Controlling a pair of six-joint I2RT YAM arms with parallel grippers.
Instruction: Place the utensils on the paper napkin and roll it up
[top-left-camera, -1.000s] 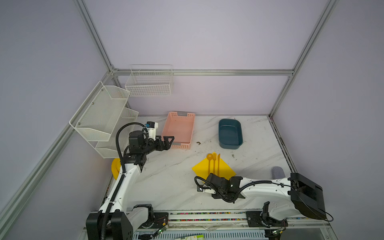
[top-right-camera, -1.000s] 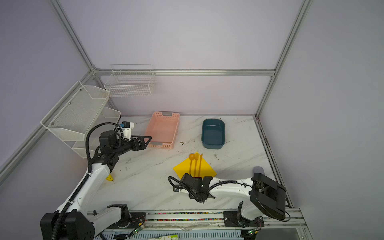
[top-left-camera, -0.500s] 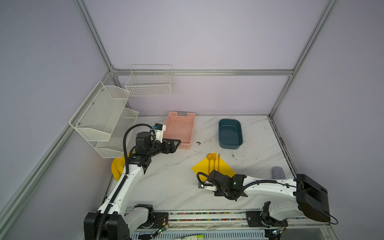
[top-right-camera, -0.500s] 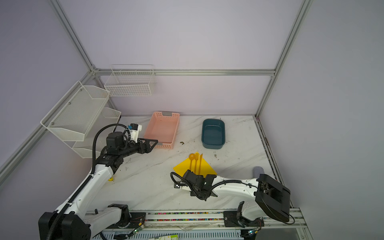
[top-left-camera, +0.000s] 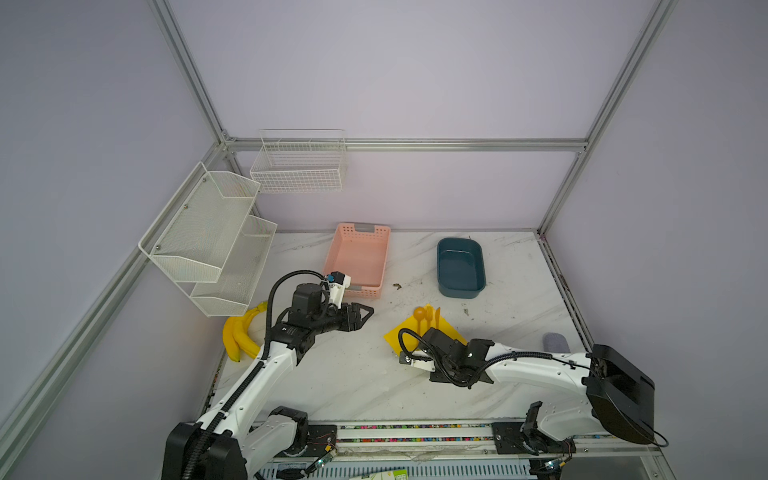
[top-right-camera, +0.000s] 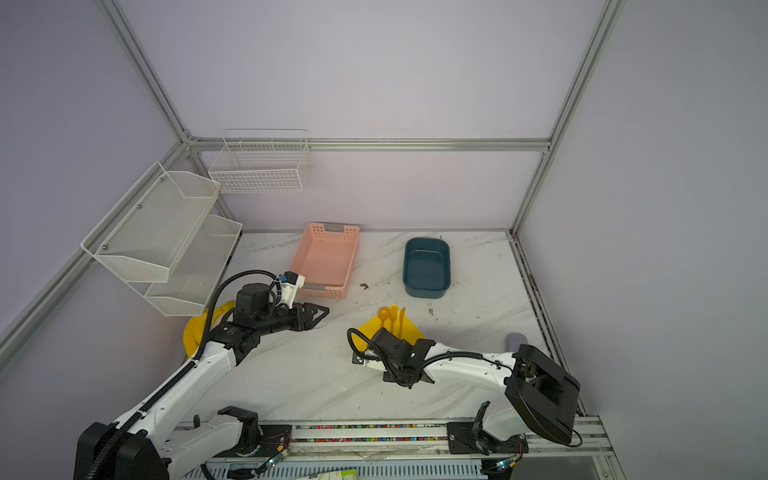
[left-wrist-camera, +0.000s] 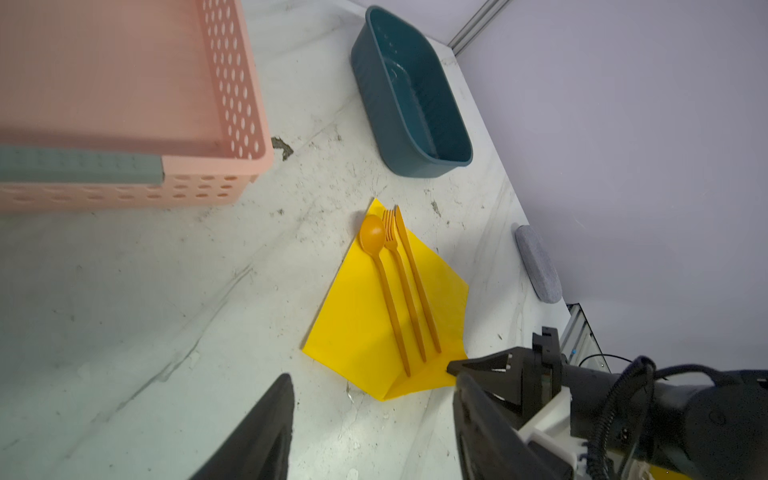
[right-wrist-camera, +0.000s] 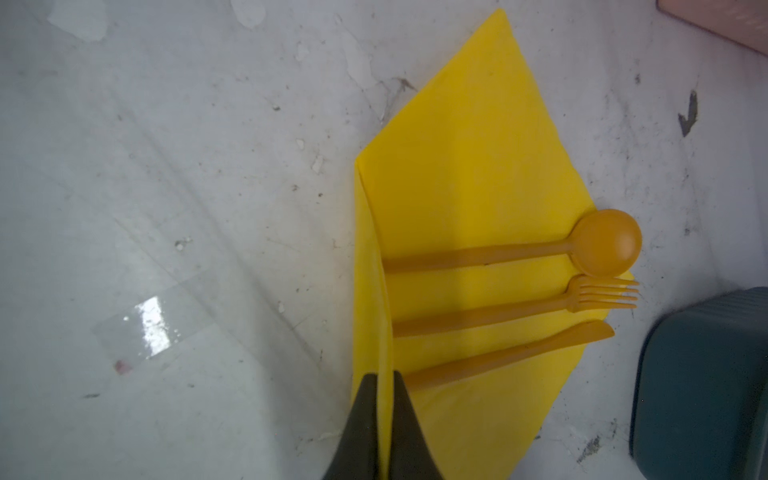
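now clamps the right gripper (right-wrist-camera: 384, 386) on the raised near edge of the napkin (right-wrist-camera: 469, 174) by the utensils (right-wrist-camera: 498, 316), starting the roll, with the left gripper (top-left-camera: 368, 311) part open, nearing from the left.

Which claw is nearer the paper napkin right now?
Right. The right claw pinches the lifted near edge of the paper napkin. The left claw hangs open, well apart from it, by the front of the pink basket.

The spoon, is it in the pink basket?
No, the spoon lies on the yellow napkin beside the fork, outside the pink basket.
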